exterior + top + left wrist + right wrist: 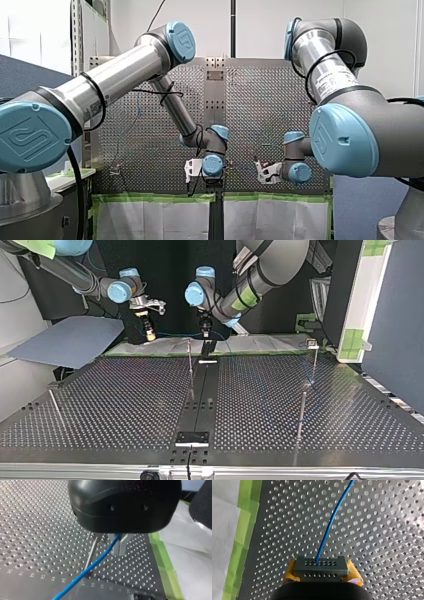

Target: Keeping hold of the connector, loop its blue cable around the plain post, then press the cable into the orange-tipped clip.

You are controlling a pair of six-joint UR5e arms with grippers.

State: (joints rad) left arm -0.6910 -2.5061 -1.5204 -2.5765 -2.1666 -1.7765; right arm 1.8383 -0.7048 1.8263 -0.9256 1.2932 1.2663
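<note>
- right end effector (148, 334): upper left of the top view, yellow pads, closed on the connector.
- connector (321, 567): dark grey block with rows of small holes, clamped between the yellow pads, above the table (387, 542).
- blue cable (328, 530): leaves the connector's face and runs ahead over the holes. in the top view it spans across to the left end effector.
- left end effector (111, 542): black body. the cable comes out from under it. cannot tell whether it is closed on the cable.
- post (89, 556): thin metal rod, just beside the cable.
- green tape (242, 530): along the table edge.
</note>
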